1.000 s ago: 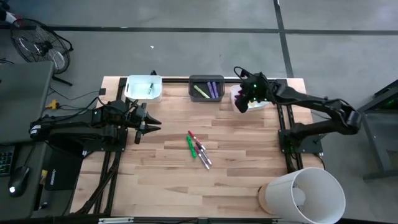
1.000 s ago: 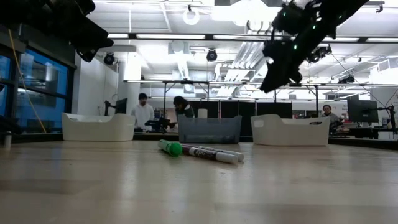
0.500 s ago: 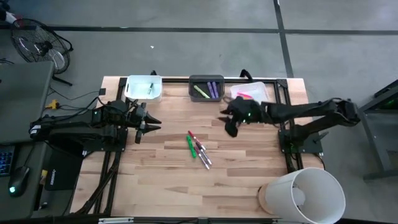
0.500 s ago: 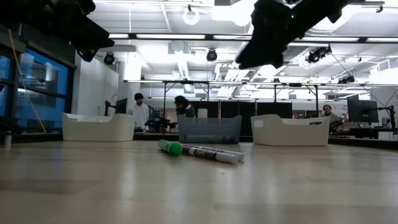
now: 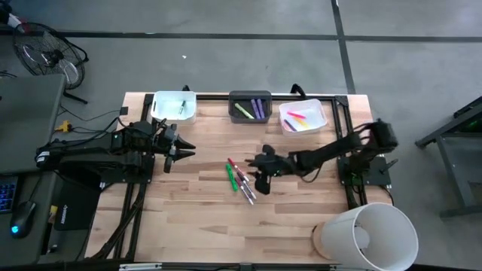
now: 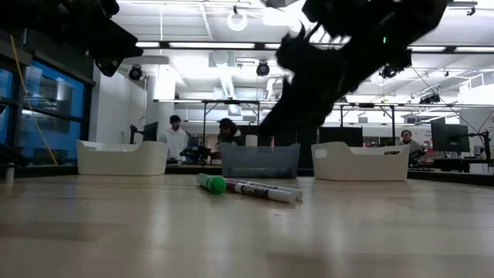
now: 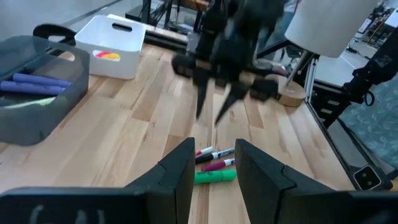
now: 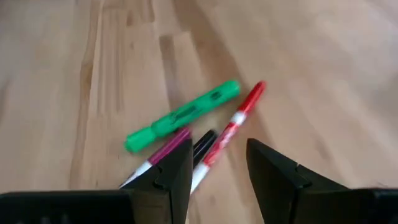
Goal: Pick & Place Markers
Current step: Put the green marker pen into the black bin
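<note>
**Ana:** High view first, from big to small: the pale wooden plank table (image 5: 188, 218) fills the middle of the frame, and the three rectangular bins stand in a row along its upper edge: a white plastic bin (image 5: 174, 107) at upper left, a dark grey bin (image 5: 250, 106) in the centre, another white bin (image 5: 303, 116) to the right of it. Where are the loose ones?

**Ben:** A small cluster of markers (image 5: 240, 179) lies at the centre of the frame. The thick green highlighter (image 5: 231, 177) is on the left side of the cluster, the thin red-capped marker (image 5: 239, 173) beside it, and a purple-and-white marker (image 5: 248, 195) at the lower end. Their long axes run from upper left to lower right.

**Ana:** Which arm is nearer?

**Ben:** The right gripper (image 5: 263, 183). It is just to the right of the cluster, close but apart. I judge it must go a little further left and down. The left gripper (image 5: 175, 153) waits at middle left, well apart.

**Ana:** And the fingers?

**Ben:** The right wrist view shows them parted, with nothing between, and the markers lie just ahead of the gap. The left wrist view shows the left fingers also parted and empty.

**Ana:** What does the low view add?

**Ben:** Height. There the right gripper (image 6: 270, 123) hangs above the table, not touching the markers.
</note>
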